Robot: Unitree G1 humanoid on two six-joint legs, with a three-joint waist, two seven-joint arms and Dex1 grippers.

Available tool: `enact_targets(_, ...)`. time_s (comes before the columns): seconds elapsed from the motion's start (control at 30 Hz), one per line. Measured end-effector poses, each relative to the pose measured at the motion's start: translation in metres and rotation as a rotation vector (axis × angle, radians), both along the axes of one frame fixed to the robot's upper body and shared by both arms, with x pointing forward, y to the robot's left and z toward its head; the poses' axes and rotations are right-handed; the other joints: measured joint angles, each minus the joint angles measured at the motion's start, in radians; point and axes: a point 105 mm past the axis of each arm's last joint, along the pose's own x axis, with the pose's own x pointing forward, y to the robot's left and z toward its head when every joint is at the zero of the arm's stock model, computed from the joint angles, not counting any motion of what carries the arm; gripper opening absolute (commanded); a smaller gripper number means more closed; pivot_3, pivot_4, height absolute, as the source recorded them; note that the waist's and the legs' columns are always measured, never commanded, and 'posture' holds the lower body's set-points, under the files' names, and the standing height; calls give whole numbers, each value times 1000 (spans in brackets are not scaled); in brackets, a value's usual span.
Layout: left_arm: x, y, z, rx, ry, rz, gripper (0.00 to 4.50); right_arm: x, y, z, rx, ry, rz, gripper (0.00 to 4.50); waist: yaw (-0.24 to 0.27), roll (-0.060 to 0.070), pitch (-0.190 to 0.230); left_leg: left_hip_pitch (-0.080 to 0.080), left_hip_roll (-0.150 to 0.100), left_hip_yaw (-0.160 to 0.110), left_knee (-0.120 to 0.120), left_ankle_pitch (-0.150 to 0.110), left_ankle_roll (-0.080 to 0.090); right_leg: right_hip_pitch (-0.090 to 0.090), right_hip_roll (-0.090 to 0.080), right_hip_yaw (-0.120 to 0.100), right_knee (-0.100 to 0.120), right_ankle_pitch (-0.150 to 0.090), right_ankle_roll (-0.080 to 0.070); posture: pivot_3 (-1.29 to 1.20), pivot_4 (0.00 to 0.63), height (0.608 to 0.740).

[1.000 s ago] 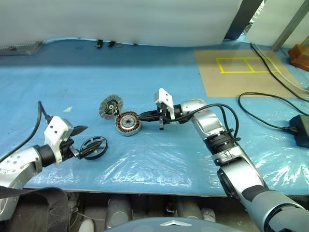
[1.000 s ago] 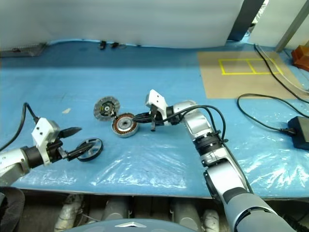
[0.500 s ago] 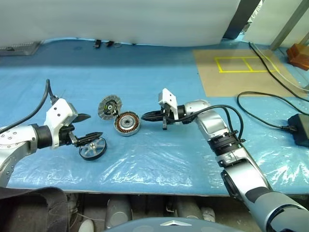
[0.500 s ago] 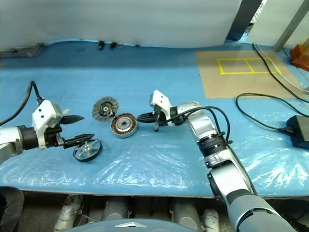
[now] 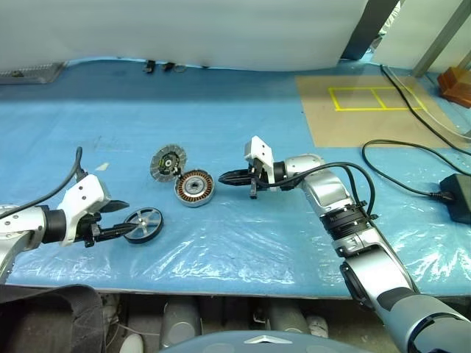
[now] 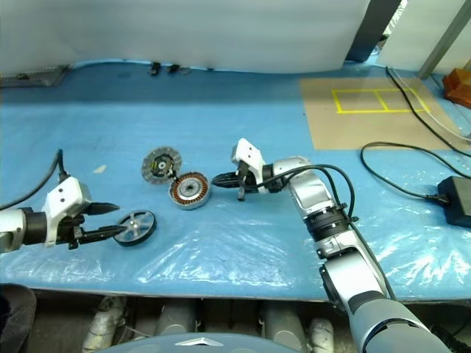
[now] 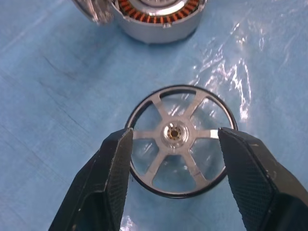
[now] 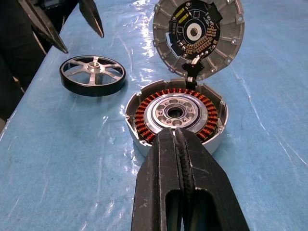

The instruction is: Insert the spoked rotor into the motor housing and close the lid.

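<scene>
Motor housing (image 5: 195, 188) is flanked: right gripper (image 5: 224, 177) sits pinched empty beside it; left gripper (image 7: 174, 144) is spread around the spoked rotor (image 7: 181, 140), ungripped.

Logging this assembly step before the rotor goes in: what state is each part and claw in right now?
Motor housing: open, copper windings exposed, no rotor inside.
Lid: swung up, still joined at the housing's rim.
Spoked rotor: lying flat on the blue sheet, apart from the housing.
Left claw: open, fingers either side of the rotor.
Right claw: shut, empty, at the housing's rim.
</scene>
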Motion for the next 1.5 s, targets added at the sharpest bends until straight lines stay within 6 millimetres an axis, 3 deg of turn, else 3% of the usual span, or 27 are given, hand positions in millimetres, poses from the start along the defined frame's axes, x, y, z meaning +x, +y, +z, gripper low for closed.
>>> enact_targets(0.43, 9, 1, -12, 113, -62, -76, 2918, 0, -3, -4, -5, 17, -17, 0, -1, 0, 0, 0, 0, 0, 0, 0, 0, 0, 0, 0, 0, 0, 0, 0, 150, 740)
enact_targets(1.2, 4, -4, -29, 160, -37, -193, 2918, 1, -2, -4, 12, 23, -35, 0, -1, 0, 0, 0, 0, 0, 0, 0, 0, 0, 0, 0, 1, 0, 0, 0, 150, 740)
enact_targets(1.3, 2, -4, -30, 157, -26, -199, 2351, 1, -2, -4, 13, 21, -41, 0, -1, 0, 0, 0, 0, 0, 0, 0, 0, 0, 0, 0, 1, 0, 0, 0, 150, 740)
enact_targets(1.4, 3, -3, -27, 154, -34, -196, 1383, 2, -2, -4, 14, 20, -45, 0, 0, 0, 0, 1, 0, 0, 0, 0, 0, 0, 0, 0, 1, 0, 0, 0, 150, 740)
enact_targets(1.5, 3, -3, -27, 158, -42, -193, 1290, 2, -2, -4, 16, 20, -46, 0, 0, 1, -1, 1, 0, 0, 1, 0, 0, 1, 0, 0, 1, 0, 0, 0, 150, 740)
